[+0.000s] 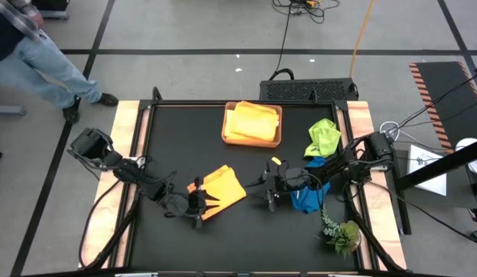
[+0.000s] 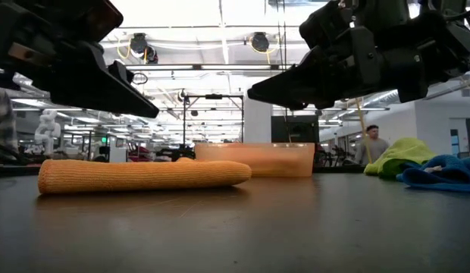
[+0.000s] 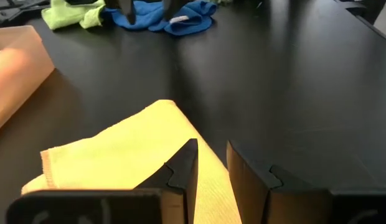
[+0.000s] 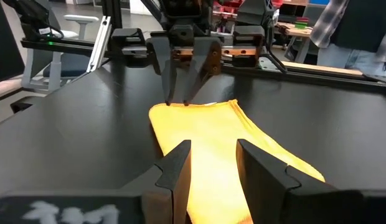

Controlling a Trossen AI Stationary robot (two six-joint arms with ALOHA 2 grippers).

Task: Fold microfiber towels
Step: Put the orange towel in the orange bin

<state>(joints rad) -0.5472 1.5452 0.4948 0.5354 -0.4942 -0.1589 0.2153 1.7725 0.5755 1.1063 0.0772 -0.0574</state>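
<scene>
A folded orange towel [image 1: 223, 187] lies near the middle of the black bench [image 1: 185, 138], toward its near edge. The left gripper [image 1: 197, 209] hovers at the towel's left corner, fingers [image 3: 183, 171] a narrow gap apart and holding nothing. The right gripper [image 1: 271, 192] hangs just right of the towel, fingers [image 4: 174, 168] partly apart, also empty. Farther right lie a blue towel [image 1: 308, 196] and a lime green towel [image 1: 324, 137]. At the far side a tan tray [image 1: 252, 141] holds yellow-orange cloth [image 1: 252, 121].
</scene>
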